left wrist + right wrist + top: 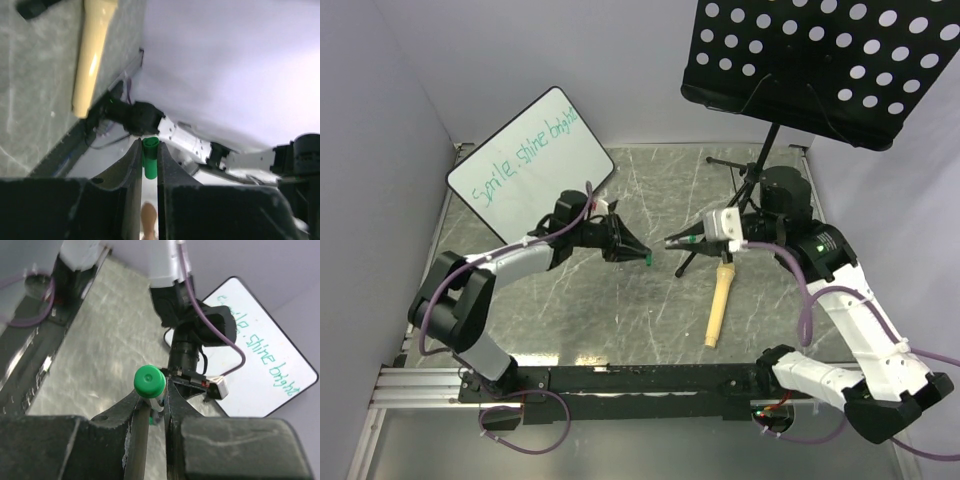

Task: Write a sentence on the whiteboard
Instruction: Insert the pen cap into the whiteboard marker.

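Observation:
The whiteboard [535, 185] leans at the back left, and the right wrist view shows it too [250, 390]. The sentence [523, 157] runs along it in teal letters [265, 352]. My left gripper [642, 256] is shut on a green marker cap [150, 161] whose hollow end faces outward between the fingertips [149, 146]. My right gripper [672, 241] is shut on a marker [149, 381] with a white body and round green end. Both grippers hover over the table's middle, the right one well higher than the left, and away from the board.
A black perforated music stand [820, 65] rises at the back right, its tripod legs [688, 262] spreading under the right gripper. A beige wooden handle [719, 305] lies on the marbled tabletop near the right arm, also seen from the left wrist [92, 55]. Grey walls enclose the table.

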{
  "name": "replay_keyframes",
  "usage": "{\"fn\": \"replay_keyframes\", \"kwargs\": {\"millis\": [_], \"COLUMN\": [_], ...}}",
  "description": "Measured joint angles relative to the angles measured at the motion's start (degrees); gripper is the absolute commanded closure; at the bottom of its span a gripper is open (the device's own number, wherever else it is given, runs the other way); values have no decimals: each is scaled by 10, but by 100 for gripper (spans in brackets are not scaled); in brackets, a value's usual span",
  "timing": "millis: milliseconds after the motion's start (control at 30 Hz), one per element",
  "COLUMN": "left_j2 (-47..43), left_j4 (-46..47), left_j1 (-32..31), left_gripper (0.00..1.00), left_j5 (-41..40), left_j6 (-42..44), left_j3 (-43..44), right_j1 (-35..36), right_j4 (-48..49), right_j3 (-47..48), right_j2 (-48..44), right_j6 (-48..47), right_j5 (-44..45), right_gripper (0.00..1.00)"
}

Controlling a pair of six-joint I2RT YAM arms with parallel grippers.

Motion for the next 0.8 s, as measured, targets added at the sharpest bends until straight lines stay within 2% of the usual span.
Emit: {"fn": "replay_keyframes", "kwargs": {"millis": [133,300,567,800], "left_j2": [22,45,52,56], "left_j4": [99,171,189,214], "left_j1": [-32,-73,-81,-83], "left_gripper": [99,98,99,99], "left_j5": [61,101,114,115], "left_j6": [-75,-134,-166,-198], "left_j3": [-27,-30,-7,-5], "right_j1": [37,107,196,269], "right_j4": [-129,-215,-269,-285], "right_j3": [20,26,21,7], "right_j2": [10,15,22,23], "right_j6": [-152,-270,-357,-382], "right_j5": [21,78,193,288], "right_gripper": [100,100,100,100]}}
